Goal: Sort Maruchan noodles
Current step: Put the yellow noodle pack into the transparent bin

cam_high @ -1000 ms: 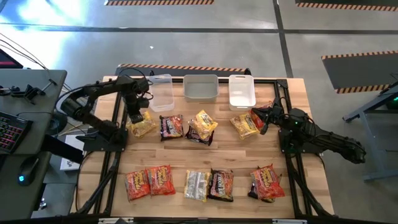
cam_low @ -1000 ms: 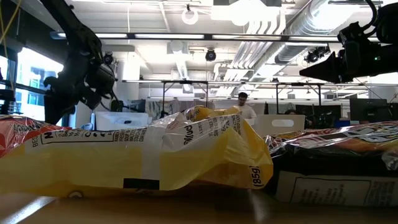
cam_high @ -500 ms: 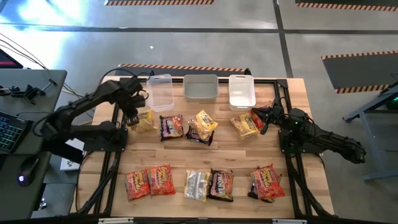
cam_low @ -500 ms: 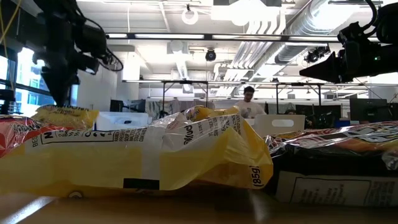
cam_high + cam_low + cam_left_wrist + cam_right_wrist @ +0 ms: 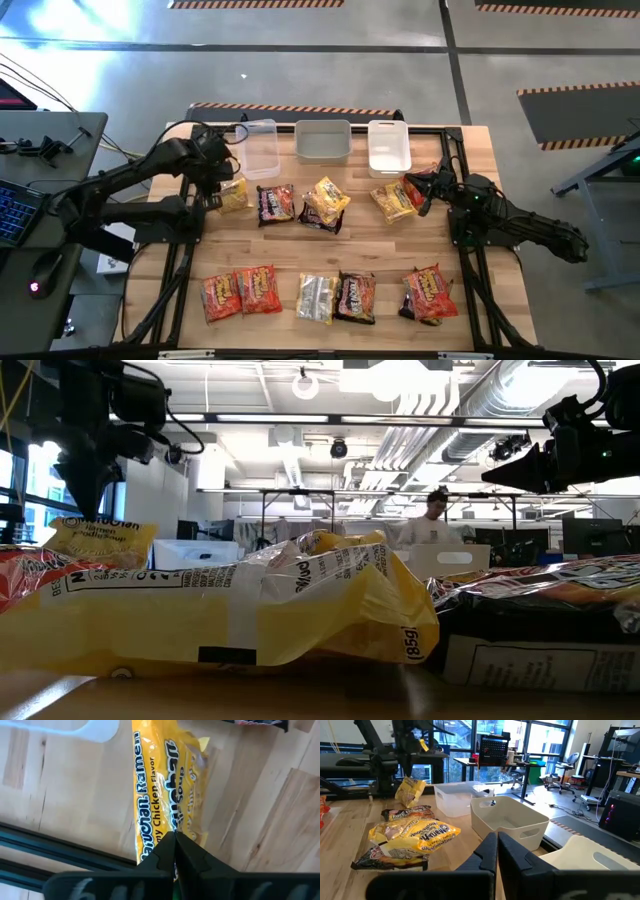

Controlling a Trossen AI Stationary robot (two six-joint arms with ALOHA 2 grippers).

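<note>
Sorting has barely started as far as anyone can tell. On the left, the left gripper [image 5: 222, 190] is pinched shut on a yellow packet [image 5: 233, 193], which dangles off the table [image 5: 400, 250] right in front of the clear tub [image 5: 258, 148]. A second ago that packet lay flat on the wood; now it's lifted, and the arm has pulled back toward the table's left edge.

Moving right, the grey tub [image 5: 323, 140] and white tub [image 5: 388, 146] look empty, and so does the clear one. Five more packets [image 5: 300, 203] lie in the back row, plus six in the front row [image 5: 330, 295], all still unsorted.

Far right, the right gripper [image 5: 420, 190] sits closed with nothing in it, next to another yellow packet [image 5: 392, 202]. It hasn't moved at all.
</note>
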